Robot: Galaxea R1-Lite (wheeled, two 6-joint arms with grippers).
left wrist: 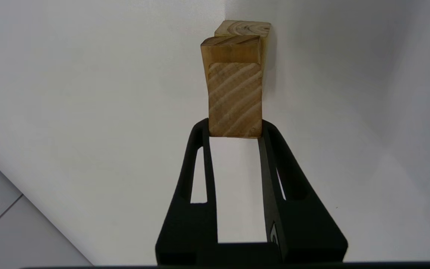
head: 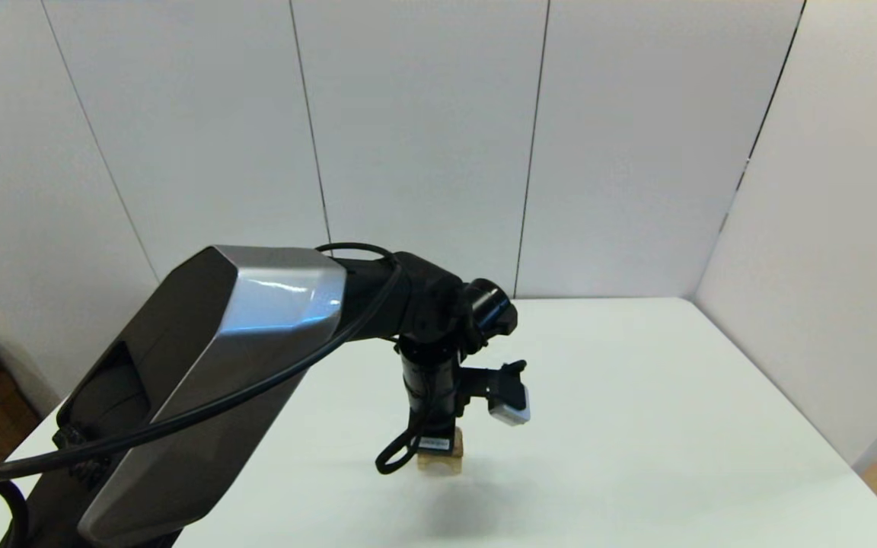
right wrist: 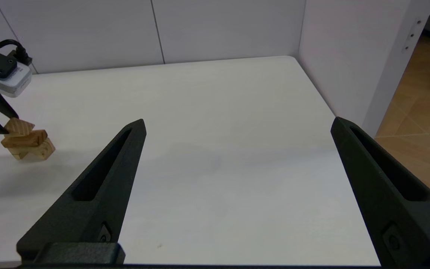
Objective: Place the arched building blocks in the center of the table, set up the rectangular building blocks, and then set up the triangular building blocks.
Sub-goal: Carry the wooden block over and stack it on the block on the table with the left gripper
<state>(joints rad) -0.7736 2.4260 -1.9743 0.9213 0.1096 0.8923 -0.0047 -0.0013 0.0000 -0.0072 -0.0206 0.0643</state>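
The triangular building blocks (left wrist: 235,99) — clamped in the left tool (left wrist: 234,129) atop the stack — right tool (right wrist: 237,127) gaping, empty.

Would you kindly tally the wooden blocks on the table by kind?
Arched block: 1
Rectangular slab: 1
Triangular wedge, gripped in the left tool above the stack: 1
Total: 3 blocks

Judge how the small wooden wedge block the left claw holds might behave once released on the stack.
The small tan wooden wedge block looks rigid and probably light. Its flat grained faces suit the left claw, which is shut on it. It sits atop the darker brown wooden slab and pale tan arched wooden block, a seemingly skewed stack, so release might tip it.
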